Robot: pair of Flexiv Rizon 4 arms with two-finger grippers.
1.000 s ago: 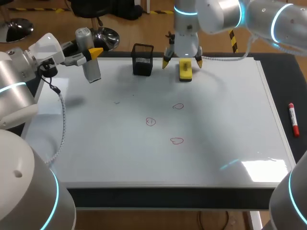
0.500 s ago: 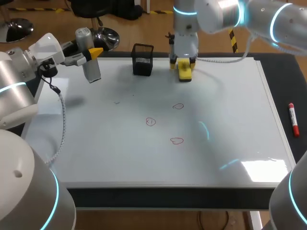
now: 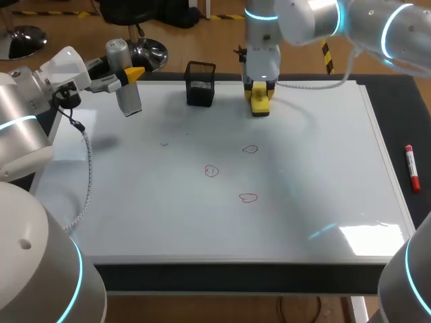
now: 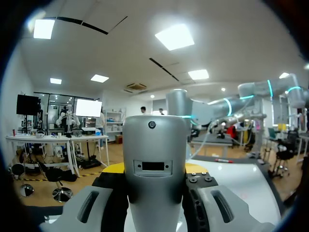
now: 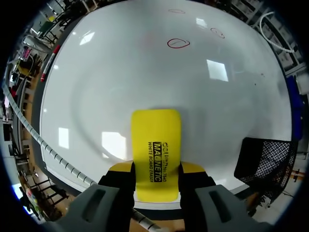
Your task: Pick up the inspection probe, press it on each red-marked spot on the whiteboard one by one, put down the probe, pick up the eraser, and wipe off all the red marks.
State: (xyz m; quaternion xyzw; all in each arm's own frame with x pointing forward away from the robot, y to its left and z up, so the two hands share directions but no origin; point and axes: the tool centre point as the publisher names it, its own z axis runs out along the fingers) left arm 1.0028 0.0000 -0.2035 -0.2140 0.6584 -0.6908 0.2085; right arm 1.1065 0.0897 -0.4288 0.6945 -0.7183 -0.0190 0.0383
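Note:
The grey inspection probe [image 3: 127, 89] hangs upright above the whiteboard's [image 3: 323, 175] far left corner, with my left gripper [image 3: 129, 74] shut on it. From the left wrist, the probe [image 4: 154, 164] fills the gap between the fingers. At the board's far edge my right gripper [image 3: 260, 90] is shut on the yellow eraser [image 3: 260, 101], which rests on the board. In the right wrist view the eraser [image 5: 156, 145] sits between the fingers [image 5: 190, 169]. Three red marks [image 3: 250, 149] [image 3: 211, 171] [image 3: 248, 198] lie mid-board, ahead of the eraser [image 5: 177, 43].
A black mesh holder [image 3: 201, 83] stands at the far edge between the two grippers, close beside the eraser [image 5: 263, 159]. A red marker [image 3: 411, 167] lies off the board's right edge.
My right gripper stood wide open astride the eraser and has closed its fingers onto it. The left arm and the probe have kept still.

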